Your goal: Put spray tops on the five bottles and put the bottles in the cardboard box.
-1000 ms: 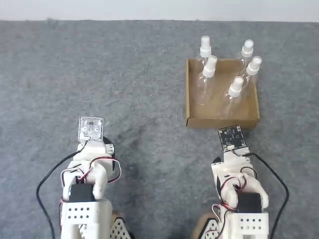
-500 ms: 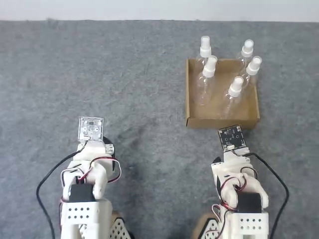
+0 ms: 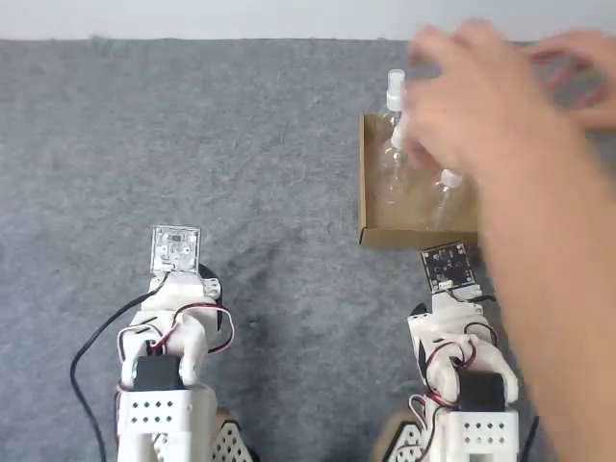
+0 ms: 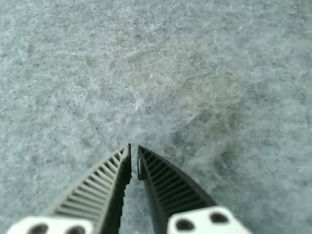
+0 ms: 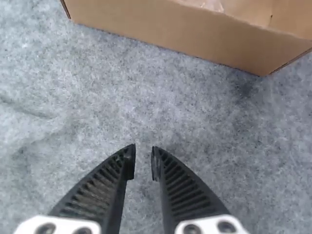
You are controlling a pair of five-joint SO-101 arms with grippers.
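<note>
The cardboard box (image 3: 404,236) stands at the back right of the grey mat, and its near wall (image 5: 195,24) faces my right gripper. A person's hand (image 3: 481,106) lies over the box and hides most of the bottles. One clear bottle's white spray top (image 3: 396,89) sticks up at the box's far left corner, and another top (image 3: 450,179) peeks out below the hand. My left gripper (image 4: 134,148) is shut over bare mat. My right gripper (image 5: 142,150) is shut with a slim gap, empty, just short of the box.
The person's forearm (image 3: 558,289) crosses the right side of the table beside my right arm (image 3: 450,268). My left arm (image 3: 176,250) rests near the front left. Grey mat stretches open across the left and middle.
A person's hand and forearm have come in from the right and now cover the box and most bottles. Neither arm has moved.
</note>
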